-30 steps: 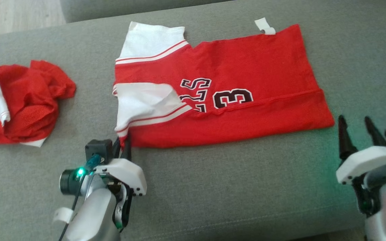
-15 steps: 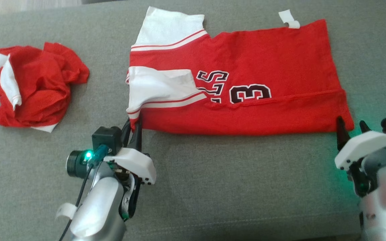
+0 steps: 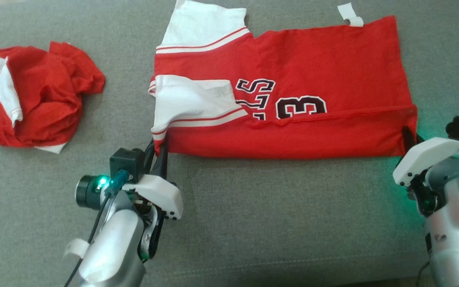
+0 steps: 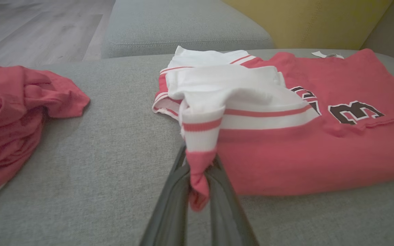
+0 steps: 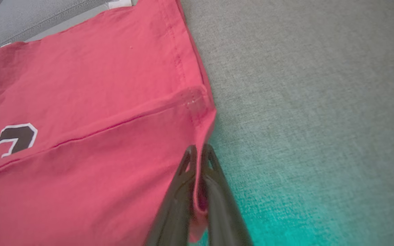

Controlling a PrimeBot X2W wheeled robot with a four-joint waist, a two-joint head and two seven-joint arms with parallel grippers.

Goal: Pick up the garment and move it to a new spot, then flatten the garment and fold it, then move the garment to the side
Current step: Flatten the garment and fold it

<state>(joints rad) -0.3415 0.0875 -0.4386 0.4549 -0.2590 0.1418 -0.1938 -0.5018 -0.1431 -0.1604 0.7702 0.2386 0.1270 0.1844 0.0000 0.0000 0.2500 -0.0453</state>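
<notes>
Both grippers are clamped on the near edge of the red jersey [image 3: 313, 71], which lies partly folded across the grey cushion [image 3: 277, 223]: the left gripper [image 3: 158, 150] pinches the sleeve-side corner, the right gripper [image 3: 409, 139] the hem corner. Each bite looks thin, so if you lift unevenly or pull the arms apart too hard, a corner may slip out and the fold collapse.
</notes>
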